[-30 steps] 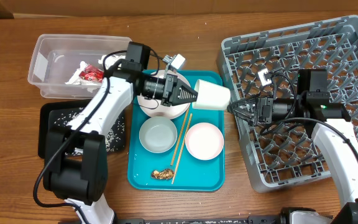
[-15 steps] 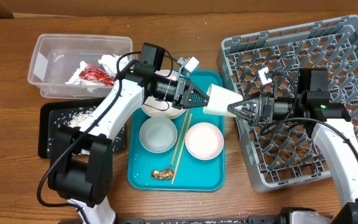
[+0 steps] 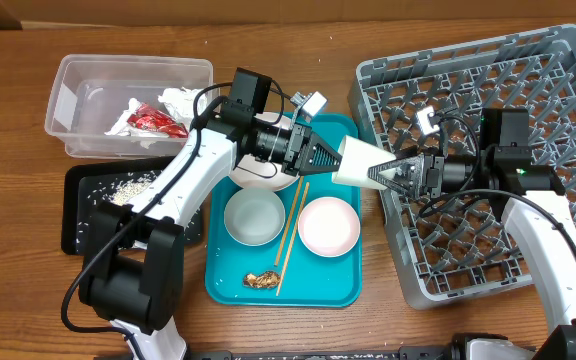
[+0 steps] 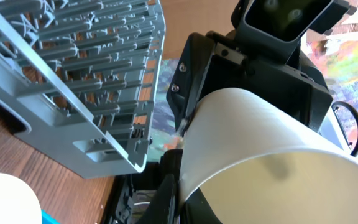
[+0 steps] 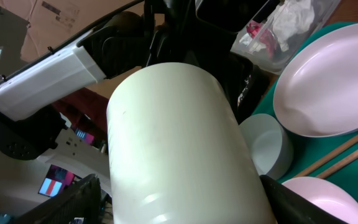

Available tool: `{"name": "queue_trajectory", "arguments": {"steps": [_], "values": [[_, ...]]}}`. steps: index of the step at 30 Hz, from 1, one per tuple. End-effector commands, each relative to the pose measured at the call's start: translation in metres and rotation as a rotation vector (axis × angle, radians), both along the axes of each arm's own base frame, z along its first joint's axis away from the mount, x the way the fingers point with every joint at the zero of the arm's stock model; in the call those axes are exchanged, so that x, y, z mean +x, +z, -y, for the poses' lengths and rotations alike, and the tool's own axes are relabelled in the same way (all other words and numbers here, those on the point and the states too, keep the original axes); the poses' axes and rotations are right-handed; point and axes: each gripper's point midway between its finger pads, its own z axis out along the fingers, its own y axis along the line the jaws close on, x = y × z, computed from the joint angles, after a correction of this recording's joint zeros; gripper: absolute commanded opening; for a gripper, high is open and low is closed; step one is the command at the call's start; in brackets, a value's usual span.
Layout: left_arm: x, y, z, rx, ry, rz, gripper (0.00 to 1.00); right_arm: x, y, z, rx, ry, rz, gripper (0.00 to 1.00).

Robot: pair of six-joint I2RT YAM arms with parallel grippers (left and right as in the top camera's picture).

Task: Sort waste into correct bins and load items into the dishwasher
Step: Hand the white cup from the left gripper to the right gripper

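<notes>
Above mid-table, the left gripper [image 3: 332,160] clasps the white cup [image 3: 360,163] at its rim, while the right gripper [image 3: 386,172] brackets its base, grip unclear.

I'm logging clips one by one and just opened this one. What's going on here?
A cup is being handed over in mid-air. The left claw holds a white cup by its open end, between the teal tray and the grey dish rack. The right claw has its fingers on either side of the cup's base; whether it grips yet is unclear. Chopsticks and a brown scrap lie on the tray.
</notes>
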Motion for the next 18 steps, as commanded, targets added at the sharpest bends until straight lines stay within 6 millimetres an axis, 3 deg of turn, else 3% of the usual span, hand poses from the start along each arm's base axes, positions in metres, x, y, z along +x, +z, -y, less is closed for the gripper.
{"name": "queue_trajectory", "arguments": {"steps": [1,18], "values": [[0.0040,0.0018,0.0053,0.007,0.004,-0.006,0.04,0.0002,0.0114,-0.0006,0.032,0.021,0.028,0.81],[0.0045,0.0053,0.0108,0.000,-0.001,-0.004,0.04,0.0009,0.0118,-0.0005,0.031,0.021,0.037,0.77]]}}
